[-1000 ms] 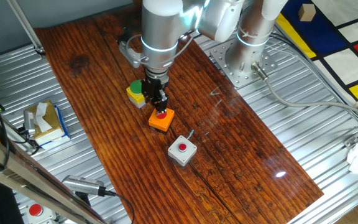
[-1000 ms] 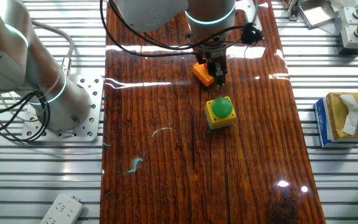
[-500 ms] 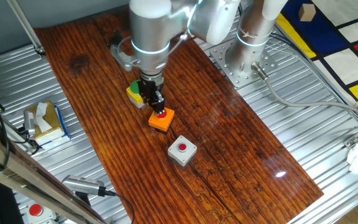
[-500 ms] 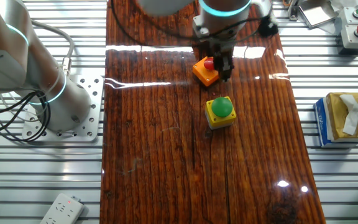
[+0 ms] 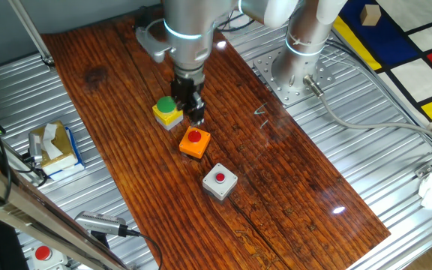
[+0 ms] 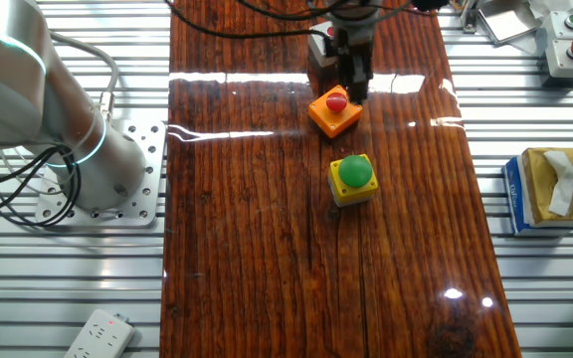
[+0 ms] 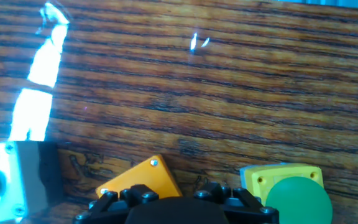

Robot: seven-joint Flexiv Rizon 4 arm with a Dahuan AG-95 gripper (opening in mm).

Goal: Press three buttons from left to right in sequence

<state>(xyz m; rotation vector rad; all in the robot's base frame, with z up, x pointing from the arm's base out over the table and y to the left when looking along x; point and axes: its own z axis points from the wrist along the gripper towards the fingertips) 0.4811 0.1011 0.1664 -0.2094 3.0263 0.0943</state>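
Note:
Three button boxes lie in a diagonal row on the wooden table [image 5: 291, 172]. The yellow box with green button [image 5: 167, 110] is at one end, the orange box with red button [image 5: 194, 142] in the middle, and the grey box with red button [image 5: 220, 181] at the other end. My gripper [image 5: 195, 114] hangs above the orange box, clear of it. In the other fixed view the gripper [image 6: 354, 89] is just past the orange box [image 6: 334, 109] and partly hides the grey box [image 6: 317, 55]. The hand view shows all three boxes; the fingertips are hidden.
A tissue box [image 5: 53, 146] sits on the metal bench beside the table. A white box with black base and red button [image 6: 568, 45] stands at a far corner. The arm's base plate [image 5: 298, 75] is beside the table. A power strip [image 6: 97, 333] lies near the bench edge.
My gripper was down on the orange box's red button; it has lifted off and risen, drifting a little towards the arm's base side.

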